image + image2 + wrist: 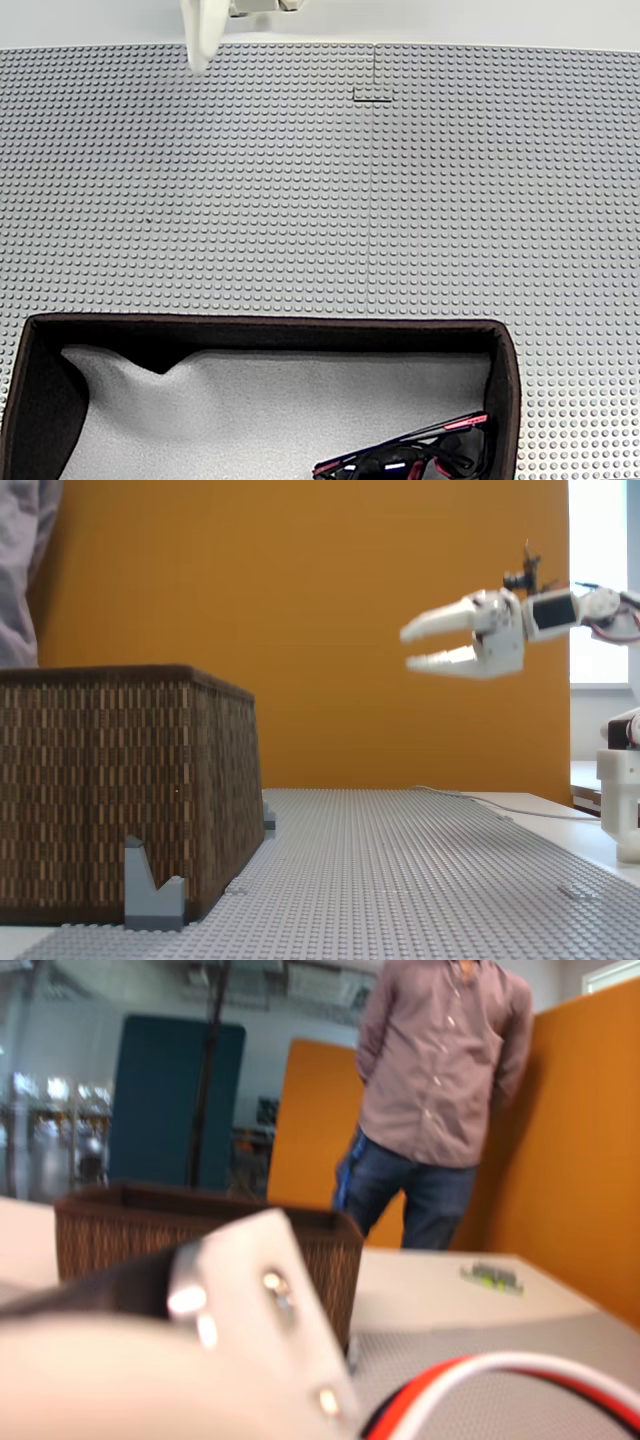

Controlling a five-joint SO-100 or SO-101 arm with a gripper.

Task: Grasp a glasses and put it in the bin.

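The glasses (415,457), black with pink-red temple accents, lie inside the bin (30,380) at its lower right corner, on the light grey lining. In a fixed view from the side, the bin (110,780) shows as a tall brown woven box at the left. My white gripper (406,649) hangs high in the air far to the right of it, open, with nothing between its fingers. One white finger (197,42) pokes in at the top edge of a fixed view from above. The bin (110,1235) also stands ahead in the wrist view.
A grey studded baseplate (330,200) covers the table. A grey bracket (150,892) braces the bin's corner. The arm's base (622,800) stands at the right. A person (440,1090) stands behind the bin by the orange wall (400,600). A small green item (490,1277) lies on the table.
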